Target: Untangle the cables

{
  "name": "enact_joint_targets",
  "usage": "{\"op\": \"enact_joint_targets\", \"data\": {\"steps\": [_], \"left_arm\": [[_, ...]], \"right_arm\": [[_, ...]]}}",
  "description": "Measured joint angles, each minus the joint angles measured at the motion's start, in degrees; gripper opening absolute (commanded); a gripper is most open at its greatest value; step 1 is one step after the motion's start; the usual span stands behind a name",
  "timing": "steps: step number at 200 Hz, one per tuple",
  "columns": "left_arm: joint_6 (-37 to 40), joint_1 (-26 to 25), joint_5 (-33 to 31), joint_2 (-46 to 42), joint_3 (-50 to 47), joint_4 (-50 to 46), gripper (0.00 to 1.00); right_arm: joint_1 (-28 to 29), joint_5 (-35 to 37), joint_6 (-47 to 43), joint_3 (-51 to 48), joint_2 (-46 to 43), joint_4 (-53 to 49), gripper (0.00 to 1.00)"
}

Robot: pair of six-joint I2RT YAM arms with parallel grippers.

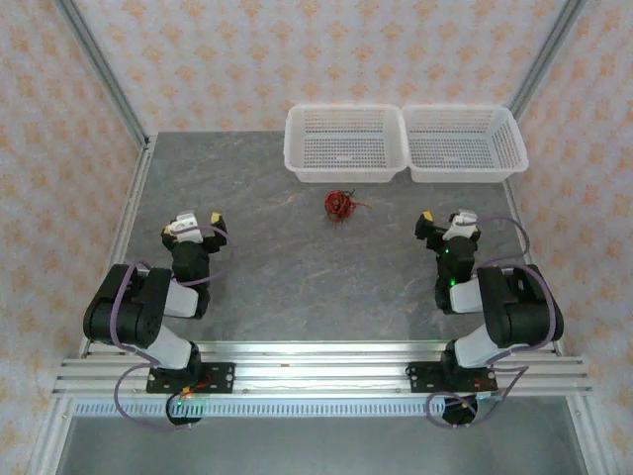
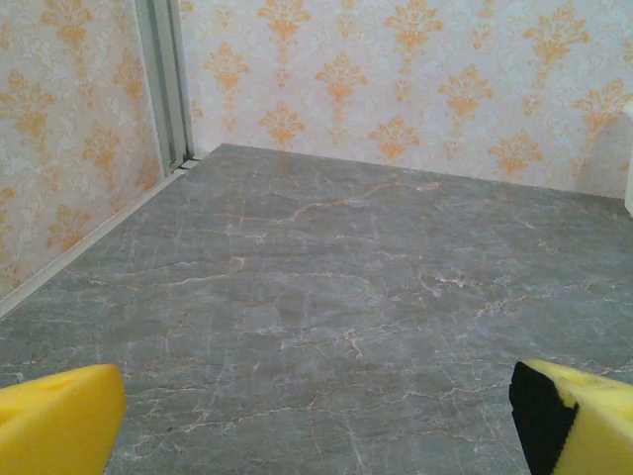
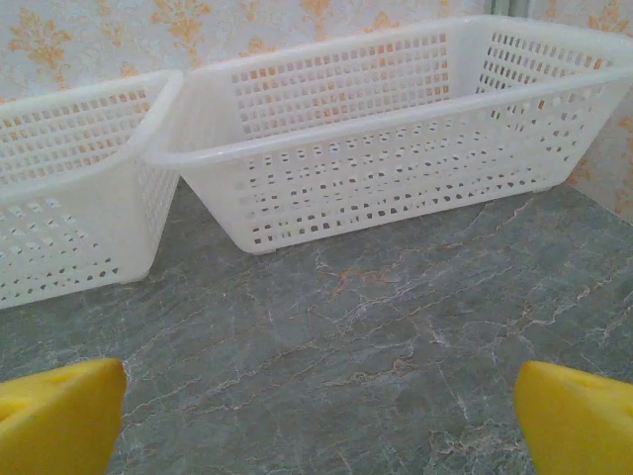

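At nine o'clock the left gripper (image 1: 195, 221) stands spread wide, empty. The cables (image 1: 339, 206) lie in one small red-and-black knot toward twelve o'clock, just short of the left basket (image 1: 343, 109); they look feather-light, limp and springy, though single strands are too small to pick out, so a loose outer loop seems the best hold. At three o'clock the right gripper (image 1: 446, 221) is likewise spread, empty.

no readable text, label, brand or number anywhere
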Motion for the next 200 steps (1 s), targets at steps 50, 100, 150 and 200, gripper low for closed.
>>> {"op": "enact_joint_targets", "data": {"steps": [50, 100, 150, 200], "left_arm": [[0.0, 0.0, 0.0, 0.0, 0.0, 0.02, 1.0], [0.0, 0.0, 0.0, 0.0, 0.0, 0.0, 0.99], [-0.02, 0.0, 0.0, 0.0, 0.0, 0.0, 1.0], [0.0, 0.0, 0.0, 0.0, 0.0, 0.0, 1.0]], "right_arm": [[-0.02, -0.02, 0.02, 0.0, 0.0, -0.02, 1.0], [-0.02, -0.02, 0.02, 0.0, 0.0, -0.44, 1.0], [-0.02, -0.02, 0.0, 0.0, 0.0, -0.5, 1.0], [-0.02, -0.02, 0.0, 0.0, 0.0, -0.61, 1.0]]}}
